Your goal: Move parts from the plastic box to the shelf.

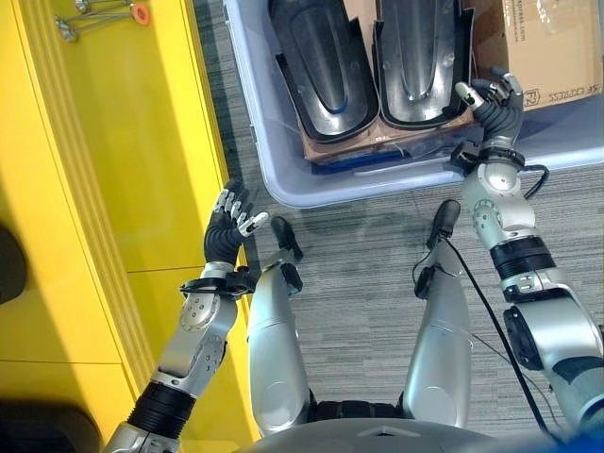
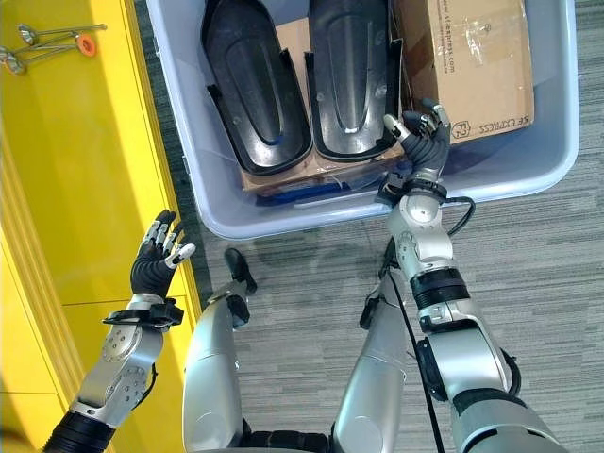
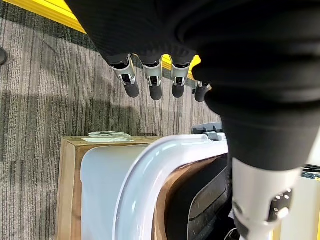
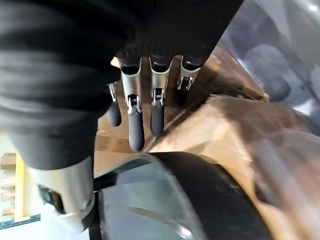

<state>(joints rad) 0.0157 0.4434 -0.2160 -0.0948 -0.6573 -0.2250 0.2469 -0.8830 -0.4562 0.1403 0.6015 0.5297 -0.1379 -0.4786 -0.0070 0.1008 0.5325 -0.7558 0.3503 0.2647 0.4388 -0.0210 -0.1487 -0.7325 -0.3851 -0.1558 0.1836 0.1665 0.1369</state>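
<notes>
In the left eye view we see the plastic box [image 1: 283,184] on the grey carpet [image 1: 368,245], holding two black moulded parts side by side, the left black part [image 1: 316,66] and the right black part [image 1: 415,57], both lying on a flat cardboard piece [image 1: 377,146]. Our right robot hand [image 1: 493,102] reaches in over the box's near wall, just beside the near right corner of the right part; its fingers are loosely spread and grip nothing. Our left robot hand [image 1: 231,226] hovers over the edge of the yellow shelf [image 1: 113,189], fingers relaxed and empty.

The right eye view adds a taped cardboard carton [image 2: 467,57] inside the box, to the right of the parts, and some metal hooks [image 2: 47,42] far off on the shelf.

The left wrist view shows that hand's fingers [image 3: 155,82] hanging straight over carpet, with the box rim [image 3: 145,170] beyond.

In the right wrist view the fingers [image 4: 135,125] point down, straight, above the cardboard beside the part's curved edge.

We judge the grasp not yet made. The part looks smooth and broad, so a one-handed pinch at its corner could slip or tip it, and the carton crowds the hand's approach.
</notes>
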